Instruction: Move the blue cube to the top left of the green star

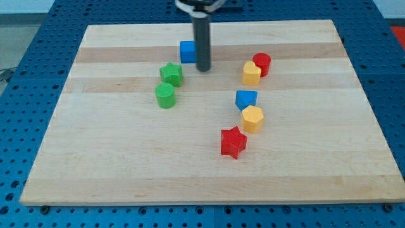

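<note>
The blue cube (pixel 186 52) sits near the board's top centre. The green star (pixel 171 74) lies just below and to the left of it. My tip (pixel 203 68) rests on the board right beside the cube's right side, slightly lower than it, and to the right of the green star. The rod rises straight out of the view's top and hides the cube's right edge.
A green cylinder (pixel 165 95) sits just below the star. A red cylinder (pixel 262 64) and a yellow heart (pixel 251 73) touch at the right. A blue triangular block (pixel 246 99), a yellow hexagon (pixel 252 118) and a red star (pixel 233 142) run down the centre. The wooden board (pixel 95 164) lies on a blue pegboard.
</note>
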Motion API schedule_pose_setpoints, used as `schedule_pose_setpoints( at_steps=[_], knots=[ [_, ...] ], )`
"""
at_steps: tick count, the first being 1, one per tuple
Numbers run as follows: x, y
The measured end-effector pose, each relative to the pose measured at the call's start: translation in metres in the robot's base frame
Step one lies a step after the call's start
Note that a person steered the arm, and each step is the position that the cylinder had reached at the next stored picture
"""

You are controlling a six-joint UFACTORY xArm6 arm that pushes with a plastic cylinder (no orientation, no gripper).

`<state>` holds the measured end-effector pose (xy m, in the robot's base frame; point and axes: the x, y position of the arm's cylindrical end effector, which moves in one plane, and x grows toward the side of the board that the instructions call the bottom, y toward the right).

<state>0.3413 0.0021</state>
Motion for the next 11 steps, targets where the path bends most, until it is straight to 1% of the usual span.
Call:
schedule_pose_setpoints(
  at_steps=[1, 2, 4, 5, 6, 7, 8, 9, 11],
  knots=[
    [-0.005, 0.009],
    [-0.045, 0.003],
    [-0.065, -0.065],
    [-0.065, -0.109],
    [-0.065, -0.139],
    [-0.065, -0.101],
    [-0.054, -0.089],
    [-0.056, -0.07],
    [-0.052, -0.057]
  ],
)
